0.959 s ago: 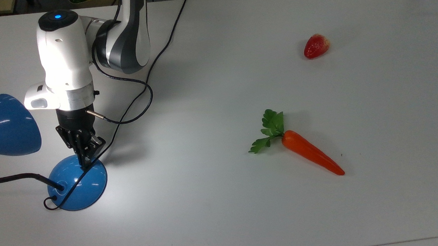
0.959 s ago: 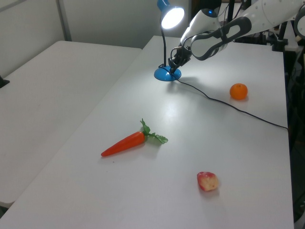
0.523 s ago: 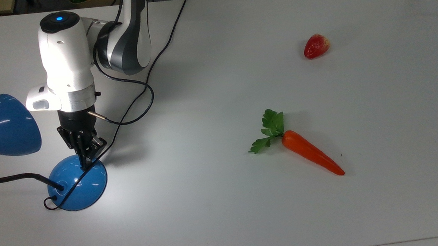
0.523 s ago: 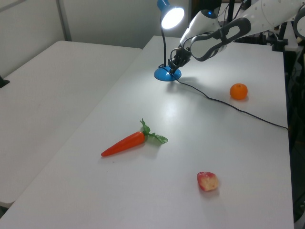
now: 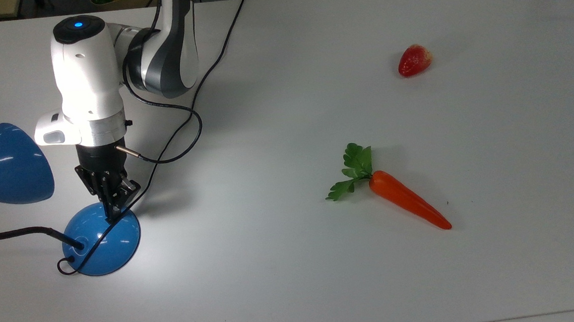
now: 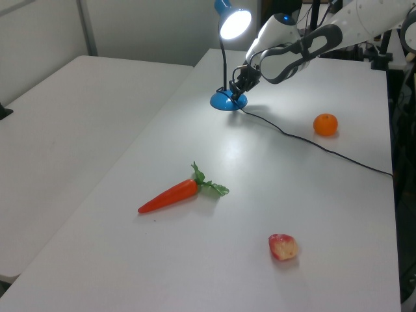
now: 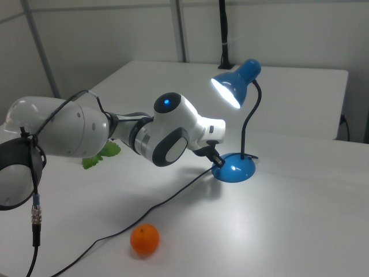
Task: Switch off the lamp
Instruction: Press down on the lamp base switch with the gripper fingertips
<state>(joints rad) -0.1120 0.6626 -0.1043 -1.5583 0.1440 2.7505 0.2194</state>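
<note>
The blue lamp stands at the top view's left, its round dome base on the table and its cone shade beside my wrist. It is lit: the shade glows in the right view and throws a bright patch on the table. My gripper points down with its fingers shut together, the tips resting on the upper edge of the base. The switch is hidden under my fingertips. The black bendy neck curves out of the base.
The lamp's thin black cord runs from the base across the table, under my arm. A carrot lies mid-table and a strawberry sits at the top view's far right. An orange rests beside the cord.
My arm has shifted only a few pixels; the fingertips stay on the lamp's base and the lamp stays lit.
</note>
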